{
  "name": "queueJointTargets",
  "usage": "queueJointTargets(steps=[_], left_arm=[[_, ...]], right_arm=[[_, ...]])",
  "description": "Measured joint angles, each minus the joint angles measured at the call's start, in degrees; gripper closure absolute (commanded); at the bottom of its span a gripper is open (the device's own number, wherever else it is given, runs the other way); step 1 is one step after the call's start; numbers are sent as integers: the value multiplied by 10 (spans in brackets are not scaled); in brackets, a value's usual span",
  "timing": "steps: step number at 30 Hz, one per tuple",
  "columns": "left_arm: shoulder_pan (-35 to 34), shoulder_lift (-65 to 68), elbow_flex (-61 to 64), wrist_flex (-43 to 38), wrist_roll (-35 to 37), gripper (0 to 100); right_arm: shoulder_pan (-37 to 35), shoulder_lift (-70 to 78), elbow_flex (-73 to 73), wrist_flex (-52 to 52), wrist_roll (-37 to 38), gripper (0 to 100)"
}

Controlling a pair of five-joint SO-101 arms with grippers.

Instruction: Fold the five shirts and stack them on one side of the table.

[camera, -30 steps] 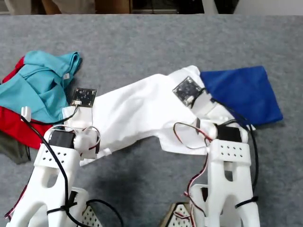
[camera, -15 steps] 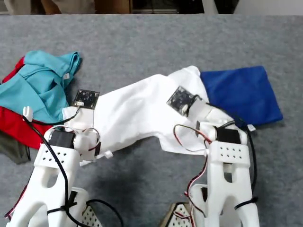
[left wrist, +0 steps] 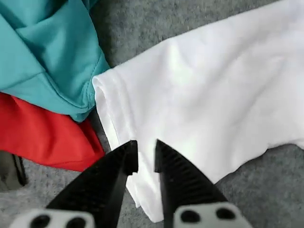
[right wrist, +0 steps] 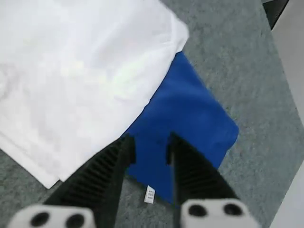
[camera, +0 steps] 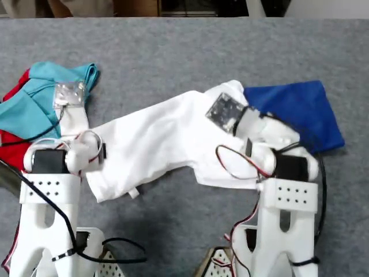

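A white shirt lies spread and crumpled across the middle of the grey table. A folded blue shirt lies at its right end. Teal, red and dark grey shirts are piled at the left edge. My left gripper hovers over the white shirt's left hem beside the teal and red shirts, slightly open and holding nothing. My right gripper hangs slightly open over the blue shirt, next to the white shirt's edge.
Both arm bases stand at the table's near edge with loose cables. Bare grey table lies along the far side and between the bases. A small white label sticks out of the blue shirt.
The left arm has risen and shifted slightly left over the white shirt's left hem toward the teal pile. The right arm has shifted slightly right toward the blue shirt. The white shirt's left end has settled flatter.
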Motion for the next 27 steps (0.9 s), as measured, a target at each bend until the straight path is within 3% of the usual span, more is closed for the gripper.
queueJointTargets(steps=[5, 9, 20, 27], left_arm=[[0, 83, -9, -55, 67, 981], [0, 182, -25, -103, 108, 981], [-26, 488, -137, -128, 150, 981], [-95, 546, -171, -128, 149, 981]], right_arm=[[-20, 72, -95, 12, -11, 902], [-46, 184, -174, -14, -44, 995], [-79, 710, -563, 5, -141, 987], [-62, 995, -877, 101, -166, 986]])
